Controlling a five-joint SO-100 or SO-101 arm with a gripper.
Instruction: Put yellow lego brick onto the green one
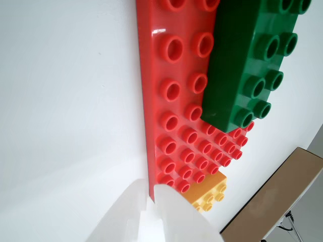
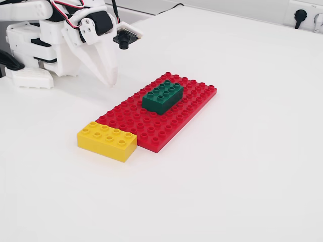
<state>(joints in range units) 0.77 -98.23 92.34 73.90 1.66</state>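
- Two bricks are sitting apart: the yellow lego brick (image 2: 106, 140) is lying on the white bench (image 2: 242, 166), touching the near end of the red baseplate (image 2: 176, 118); the green one (image 2: 162, 96) is standing on that plate.
- Claw (image 2: 111, 79) is hanging empty above the bench beside the plate, fingers nearly together.
- Step in hand, as judged: approach, nothing gripped yet.
- Next move is calling for wider fingers and a descent over the yellow brick.

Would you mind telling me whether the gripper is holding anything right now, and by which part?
Nothing is held. The gripper hangs empty above the table, apart from the yellow brick lying beside the red plate.
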